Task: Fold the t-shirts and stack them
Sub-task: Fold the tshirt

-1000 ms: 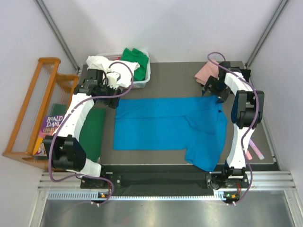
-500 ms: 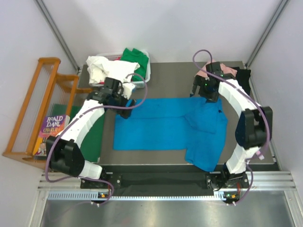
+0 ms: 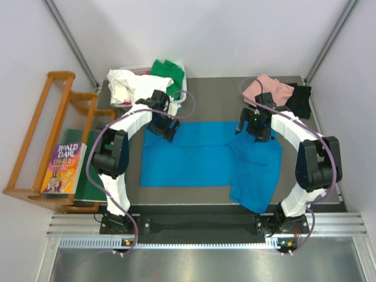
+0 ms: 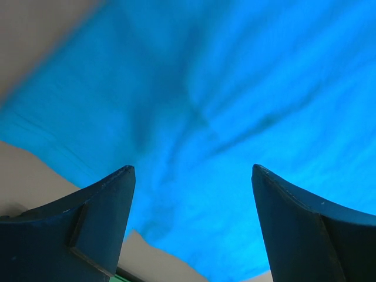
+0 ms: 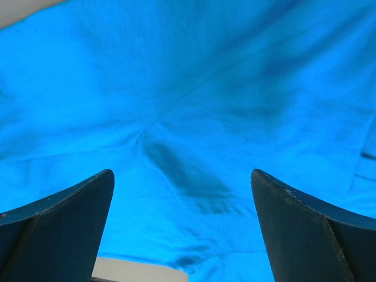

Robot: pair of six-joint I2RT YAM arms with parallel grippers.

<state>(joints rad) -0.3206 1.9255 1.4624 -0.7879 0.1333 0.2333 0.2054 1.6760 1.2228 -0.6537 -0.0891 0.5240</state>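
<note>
The bright blue t-shirt (image 3: pixel 200 158) is lying spread flat in the middle of the frame, its long axis running left to right, with one flap reaching down toward the lower right, to the near edge of the table. The soft cloth is showing shallow creases and a seam in the wrist views. The grey matte table (image 3: pixel 211 97) is sitting between plain white walls (image 3: pixel 194 29). The left gripper (image 3: pixel 166 128) is hovering over the shirt's upper left corner and the right gripper (image 3: pixel 254 126) over its upper right part, both with jaws spread wide and holding nothing. White (image 3: pixel 120 82) and green (image 3: pixel 167 70) tees are filling a basket (image 3: pixel 185 85) at upper left; pink (image 3: pixel 264 87) and black (image 3: pixel 299 100) tees are lying crumpled at upper right. A wooden rack (image 3: pixel 41 135) holding a book (image 3: pixel 63 161) is standing at left.
</note>
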